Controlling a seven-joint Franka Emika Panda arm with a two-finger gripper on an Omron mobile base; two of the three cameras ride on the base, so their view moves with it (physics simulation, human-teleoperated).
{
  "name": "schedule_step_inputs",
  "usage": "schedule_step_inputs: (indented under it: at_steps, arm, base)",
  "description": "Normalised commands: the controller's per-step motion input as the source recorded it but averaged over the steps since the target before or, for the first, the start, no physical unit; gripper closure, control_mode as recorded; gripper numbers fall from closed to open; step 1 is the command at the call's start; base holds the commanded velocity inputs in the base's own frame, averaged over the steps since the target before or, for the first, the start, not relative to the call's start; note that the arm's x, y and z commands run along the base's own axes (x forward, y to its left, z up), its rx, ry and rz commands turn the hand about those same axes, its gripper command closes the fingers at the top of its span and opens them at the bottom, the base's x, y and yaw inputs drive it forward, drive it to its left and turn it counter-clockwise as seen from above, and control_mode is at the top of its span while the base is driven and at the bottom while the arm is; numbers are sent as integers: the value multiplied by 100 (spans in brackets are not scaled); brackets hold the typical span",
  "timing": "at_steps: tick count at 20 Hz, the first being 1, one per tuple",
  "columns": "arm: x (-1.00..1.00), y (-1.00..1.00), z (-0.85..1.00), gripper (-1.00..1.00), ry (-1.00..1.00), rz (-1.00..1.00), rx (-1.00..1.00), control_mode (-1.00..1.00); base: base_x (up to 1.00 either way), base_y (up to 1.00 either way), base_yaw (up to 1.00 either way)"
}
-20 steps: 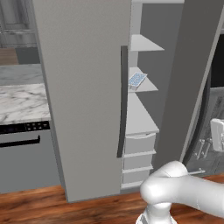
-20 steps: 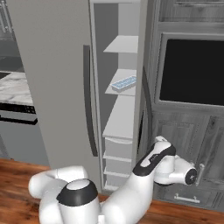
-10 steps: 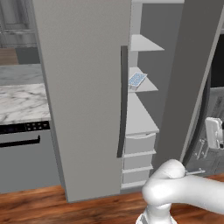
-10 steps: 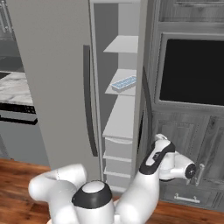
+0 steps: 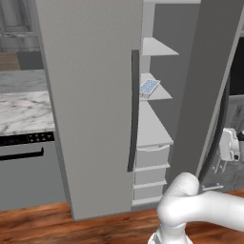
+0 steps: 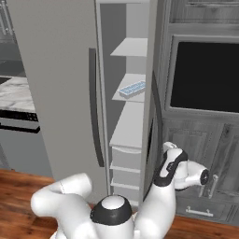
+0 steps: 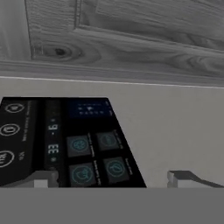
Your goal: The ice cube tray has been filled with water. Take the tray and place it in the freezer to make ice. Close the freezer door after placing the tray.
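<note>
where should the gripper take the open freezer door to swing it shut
On the tall light grey freezer door, push its outer face near the free edge by the long dark vertical handle, coming from the oven side. The door stands edge-on and wide open, and the open gripper already faces its small dark control panel.

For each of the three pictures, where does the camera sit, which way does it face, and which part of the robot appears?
Left base view: behind-left, facing the open freezer; white arm lower right.
Right base view: behind-right, same freezer; arm across the bottom, reaching to the outer side of the freezer door.
Hand view: on the hand, facing the door's control panel; open gripper.
Both base views share the ice cube tray on a shelf.
</note>
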Motion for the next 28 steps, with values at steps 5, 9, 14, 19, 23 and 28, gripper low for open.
schedule_step_inputs:
  at_steps: [5, 9, 14, 19, 23, 28]
  arm:
    - [5, 4, -5, -100, 6, 15, 9, -100]
    - [5, 0, -2, -100, 5, 16, 12, -100]
    - [16, 3, -5, -100, 3, 16, 11, -100]
    - [32, 17, -16, -100, 0, 16, 8, -100]
    - [19, 26, -23, -100, 0, 17, 4, -100]
    - [10, 33, -28, -100, 0, 17, 2, -100]
  base:
    - [0, 0, 0]
    - [0, 0, 0]
    - [0, 0, 0]
    - [0, 0, 0]
    - [0, 0, 0]
    - [0, 0, 0]
